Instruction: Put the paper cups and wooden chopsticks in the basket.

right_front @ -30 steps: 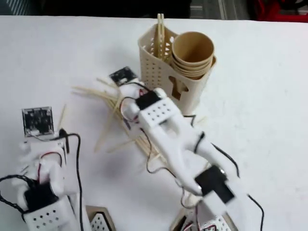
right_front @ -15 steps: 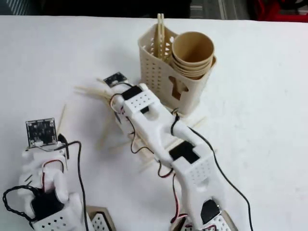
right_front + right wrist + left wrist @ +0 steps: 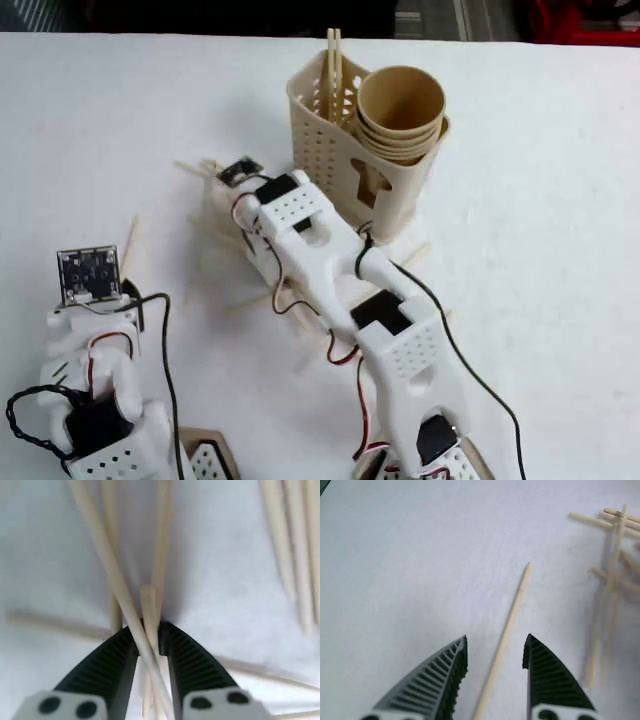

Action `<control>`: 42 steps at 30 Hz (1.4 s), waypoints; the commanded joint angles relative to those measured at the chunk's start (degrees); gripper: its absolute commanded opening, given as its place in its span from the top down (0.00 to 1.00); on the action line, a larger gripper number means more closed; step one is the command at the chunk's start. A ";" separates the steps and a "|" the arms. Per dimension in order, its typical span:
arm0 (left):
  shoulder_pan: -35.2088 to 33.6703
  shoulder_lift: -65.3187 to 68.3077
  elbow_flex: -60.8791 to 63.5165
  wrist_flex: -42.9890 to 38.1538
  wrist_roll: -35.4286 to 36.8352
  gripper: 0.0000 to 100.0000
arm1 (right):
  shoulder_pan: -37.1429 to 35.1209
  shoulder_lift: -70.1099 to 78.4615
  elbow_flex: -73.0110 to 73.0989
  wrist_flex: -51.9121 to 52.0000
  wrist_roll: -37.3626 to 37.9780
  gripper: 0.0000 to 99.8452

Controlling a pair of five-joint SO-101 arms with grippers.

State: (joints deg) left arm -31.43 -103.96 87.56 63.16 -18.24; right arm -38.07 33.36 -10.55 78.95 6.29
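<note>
Near the far edge of the table [image 3: 560, 250] the basket [image 3: 322, 150] is seen, the stacked cups [image 3: 402, 100] already inside. The right gripper [image 3: 150, 628] is clamped on crossed chopsticks [image 3: 117, 580] in the pile beside it; the left gripper [image 3: 496, 640] is held apart over a single chopstick [image 3: 512, 612] toward the left edge. Light, stiff and smooth, these are likely best pinched mid-length, lest they pivot or slip.
</note>
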 commanded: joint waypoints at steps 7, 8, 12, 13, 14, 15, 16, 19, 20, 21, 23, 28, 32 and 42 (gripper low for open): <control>-0.31 -0.57 -0.26 0.26 -0.44 0.81 | -0.66 -14.20 -0.70 9.71 0.53 0.98; -0.31 -0.57 -0.26 0.26 -0.44 0.81 | -0.66 -15.87 -0.70 10.77 0.53 0.98; -0.22 -0.57 -0.18 0.26 -0.44 0.81 | -0.66 -22.99 -0.70 13.23 0.53 0.98; -0.22 -0.57 -0.18 0.26 -0.44 0.81 | -0.66 -24.75 -0.70 13.58 0.53 0.98; -0.22 -0.57 -0.18 0.26 -0.44 0.81 | -0.66 -26.59 -0.70 13.93 0.53 0.98; -0.22 -0.57 -0.18 0.26 -0.44 0.81 | -0.66 -28.18 -0.70 13.93 0.44 0.98; -0.22 -0.57 -0.18 0.26 -0.44 0.81 | -0.66 -29.85 -0.70 13.93 0.44 0.98; -0.13 -0.57 0.44 0.09 -0.53 0.81 | -0.66 -34.59 -0.70 13.93 0.18 0.98; -0.13 -0.57 0.44 0.09 -0.62 0.81 | -0.66 -36.18 -0.70 13.93 -0.97 0.98; -0.13 -0.57 0.44 0.09 -0.62 0.81 | -0.66 -37.67 -0.70 13.93 -2.02 0.98; -0.13 -0.57 0.44 0.09 -0.62 0.81 | -0.66 -40.40 -0.70 13.76 -2.90 0.98; -0.13 -0.57 0.44 0.09 -0.62 0.81 | -0.66 -46.37 -0.97 13.41 -3.16 0.98; -0.13 -0.57 0.44 0.09 -0.62 0.81 | -0.48 -50.77 -1.05 10.77 -3.16 0.98; -0.13 -0.57 0.53 0.09 -0.70 0.81 | 8.92 -56.92 -0.70 -8.66 -5.71 0.98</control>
State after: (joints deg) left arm -31.43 -103.96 88.35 63.16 -18.33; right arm -32.44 -21.23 -10.37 76.48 3.03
